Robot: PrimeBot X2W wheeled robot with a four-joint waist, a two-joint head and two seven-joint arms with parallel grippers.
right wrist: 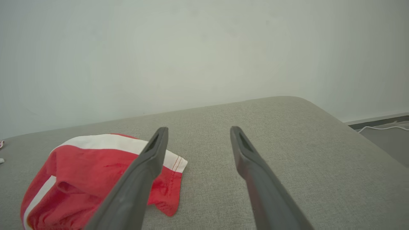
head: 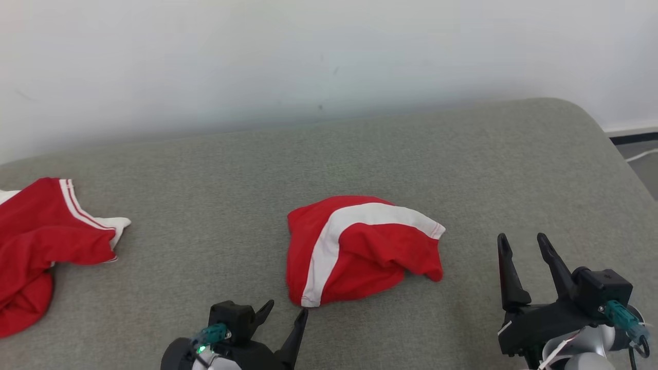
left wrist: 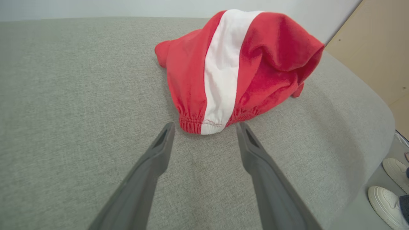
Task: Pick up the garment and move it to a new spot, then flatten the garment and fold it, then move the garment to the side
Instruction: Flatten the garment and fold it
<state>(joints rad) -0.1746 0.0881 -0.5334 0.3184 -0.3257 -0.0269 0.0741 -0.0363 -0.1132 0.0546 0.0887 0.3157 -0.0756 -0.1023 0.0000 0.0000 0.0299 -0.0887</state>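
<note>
- The garment, red with a broad white stripe, lies bunched in a heap about the middle of the grey padded counter. It is neither flat nor folded.
- The left tool has its two fingers spread wide and holds nothing. Its tips sit just beside the garment's near, gathered hem, one to either side of the white stripe, and I can't tell whether they touch the cloth.
- In the left wrist view the same hem of the garment lies right ahead of the left tool.
- The right tool is also fully spread and empty. It stands off to the right of the heap, apart from it.
- From the right wrist, the garment lies to the left of the right tool.
- By my reckoning the job is at its start: the pick-up isn't made yet, and the moving, flattening, folding and setting aside are all left.
- A second red garment lies crumpled at the far left edge.
- There is no container here; both garments lie loose on the counter.
</note>
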